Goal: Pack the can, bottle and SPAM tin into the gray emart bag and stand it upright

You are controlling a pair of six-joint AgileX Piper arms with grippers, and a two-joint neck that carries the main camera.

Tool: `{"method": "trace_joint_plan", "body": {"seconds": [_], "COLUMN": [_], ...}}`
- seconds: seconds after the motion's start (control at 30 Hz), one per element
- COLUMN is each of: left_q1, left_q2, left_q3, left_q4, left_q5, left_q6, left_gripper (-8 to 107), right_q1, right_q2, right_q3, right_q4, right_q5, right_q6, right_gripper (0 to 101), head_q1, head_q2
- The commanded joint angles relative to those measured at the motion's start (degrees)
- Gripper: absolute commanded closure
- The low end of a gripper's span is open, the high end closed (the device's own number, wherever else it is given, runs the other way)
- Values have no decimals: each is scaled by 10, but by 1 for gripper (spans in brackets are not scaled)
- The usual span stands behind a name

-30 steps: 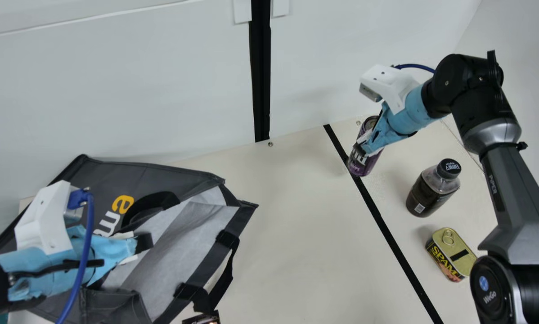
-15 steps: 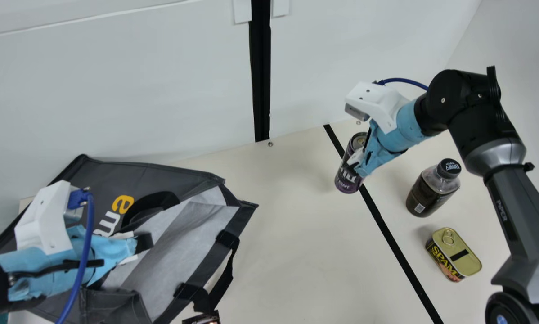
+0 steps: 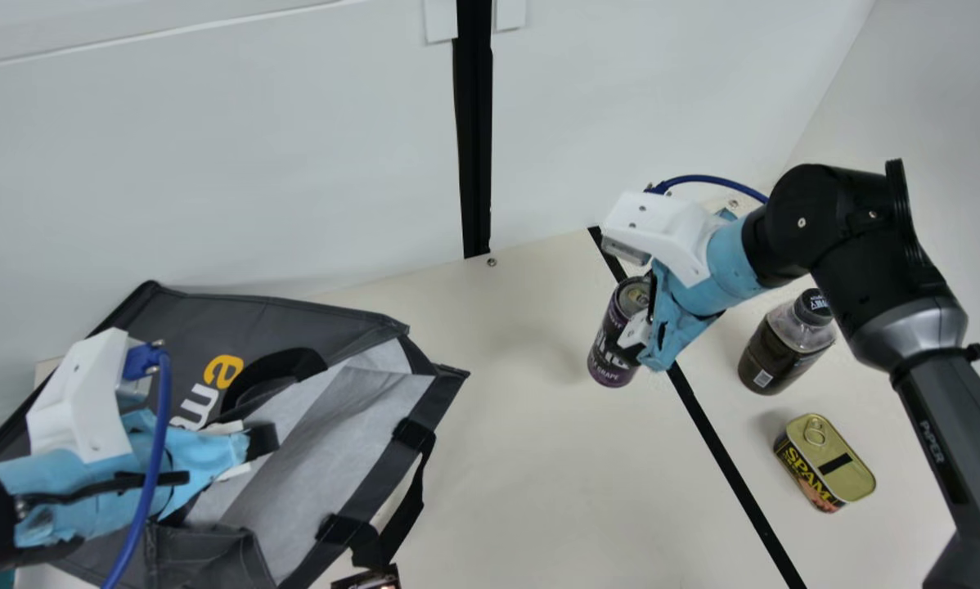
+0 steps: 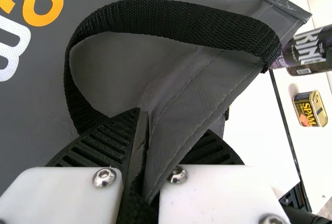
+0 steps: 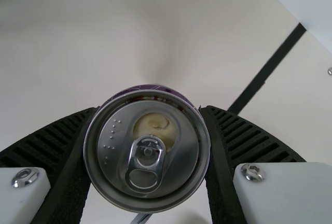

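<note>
- so the right gripper [image 3: 635, 334] has its fingers clamped around the sides of the purple drink can [image 3: 606, 353], right of center in the main view
- can's long axis slants, pull-tab end upper right, base lower left, so base-first toward the bag looks natural imo
- gray emart bag [image 3: 294, 321] is lower left of the frame, mouth well apart from the can, down and to the left of it
- left gripper [image 3: 257, 442] is nearer the mouth, pinching bag fabric
</note>
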Motion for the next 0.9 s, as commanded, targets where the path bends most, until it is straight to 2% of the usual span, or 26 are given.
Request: {"method": "trace_joint_plan", "body": {"seconds": [0.0, 0.37, 0.87], "left_q1": [0, 0, 0], "left_q2": [0, 0, 0], "left_q3": [0, 0, 0], "left_q4": [0, 0, 0], "left_q5": [0, 0, 0], "left_q6": [0, 0, 0], "left_gripper": [107, 107, 107], "right_q1": [7, 52, 96], "right_q2": [-9, -55, -107], "right_q3": [15, 81, 130], "right_q4": [4, 19, 41], "right_q5": [0, 0, 0], "right_q6": [-9, -45, -49], "right_gripper": [101, 101, 101], "head_q1": [-13, -13, -13], "head_q2": [0, 0, 0]}}
